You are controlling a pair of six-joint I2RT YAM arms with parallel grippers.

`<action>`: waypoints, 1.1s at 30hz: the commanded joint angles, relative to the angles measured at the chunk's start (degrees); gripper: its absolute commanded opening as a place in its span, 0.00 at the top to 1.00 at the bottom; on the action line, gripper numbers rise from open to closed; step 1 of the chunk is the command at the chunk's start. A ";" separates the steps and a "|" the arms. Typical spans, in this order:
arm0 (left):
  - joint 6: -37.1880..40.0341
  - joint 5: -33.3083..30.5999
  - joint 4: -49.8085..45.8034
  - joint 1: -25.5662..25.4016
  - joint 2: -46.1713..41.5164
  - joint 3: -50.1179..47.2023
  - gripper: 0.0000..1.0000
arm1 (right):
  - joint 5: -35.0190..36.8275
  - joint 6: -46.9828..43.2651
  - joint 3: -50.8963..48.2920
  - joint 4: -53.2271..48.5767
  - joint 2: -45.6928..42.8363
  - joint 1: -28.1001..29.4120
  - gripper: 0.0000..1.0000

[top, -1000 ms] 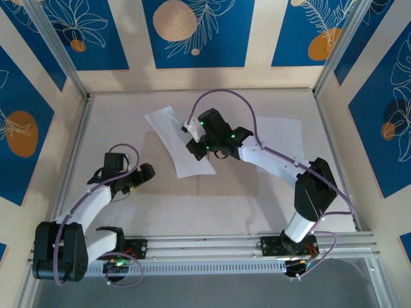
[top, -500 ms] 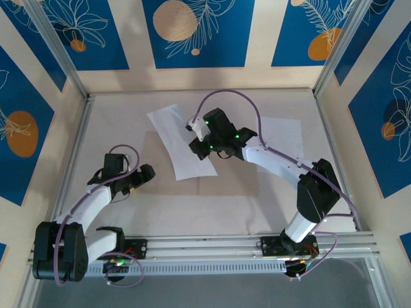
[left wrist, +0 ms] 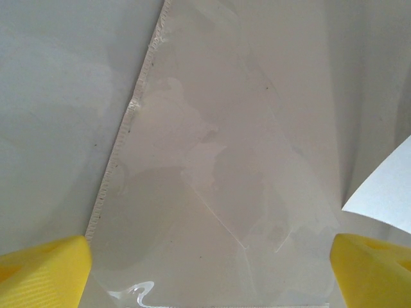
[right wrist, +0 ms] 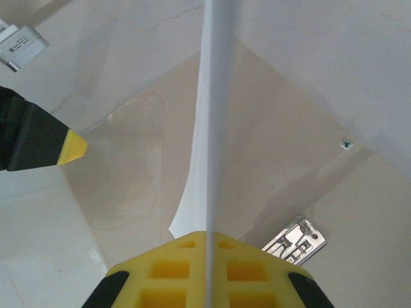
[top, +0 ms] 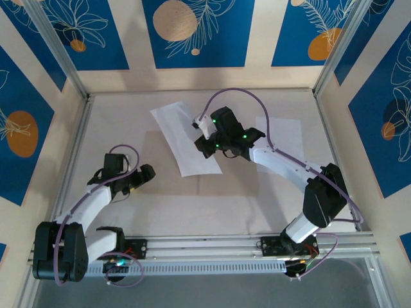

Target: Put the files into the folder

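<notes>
Over pale tabletop [top: 119, 119], right tool [top: 204, 146] pinches a white sheet [top: 183, 138]; left tool [top: 146, 171] gapes wide.

Right-hand sheet [top: 287, 133] partly hidden behind right arm [top: 282, 165].

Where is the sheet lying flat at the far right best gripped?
Its far right corner, pinched from the right side, I'd guess: the second sheet is thin and lies flat, and that corner sits clear of the right gripper, shut on the other sheet.
</notes>
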 commanded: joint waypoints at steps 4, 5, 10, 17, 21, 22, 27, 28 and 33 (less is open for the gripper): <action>1.58 1.39 -0.30 0.93 0.78 0.39 0.05 | -2.23 0.95 -2.30 0.95 -2.63 -0.46 1.00; 1.62 1.39 -0.25 0.94 0.87 0.38 0.04 | -2.51 1.13 -2.66 1.16 -2.73 -0.46 1.00; 1.52 1.48 -0.14 0.94 1.22 0.57 0.04 | -4.28 2.55 -4.25 2.37 -3.72 -0.44 1.00; 1.56 1.74 -0.20 0.92 1.31 0.71 0.05 | -7.57 5.27 -6.43 5.55 -5.03 -1.05 1.00; 1.62 1.83 -0.40 0.98 1.22 0.71 0.04 | -7.93 6.44 -7.31 6.83 -4.51 -1.33 1.00; 1.63 1.83 -0.47 0.92 1.11 0.71 0.04 | -8.03 6.67 -7.50 7.10 -4.30 -1.34 1.00; 1.79 1.70 -0.65 0.92 1.03 0.59 0.04 | -8.02 7.38 -8.64 8.44 -4.05 -1.38 1.00; 1.77 1.68 -0.64 0.94 1.09 0.61 0.04 | -8.03 7.41 -8.81 8.58 -3.98 -1.43 1.00; 1.83 1.73 -0.49 0.92 1.33 0.62 0.04 | -8.03 7.68 -9.31 9.07 -3.58 -1.69 1.00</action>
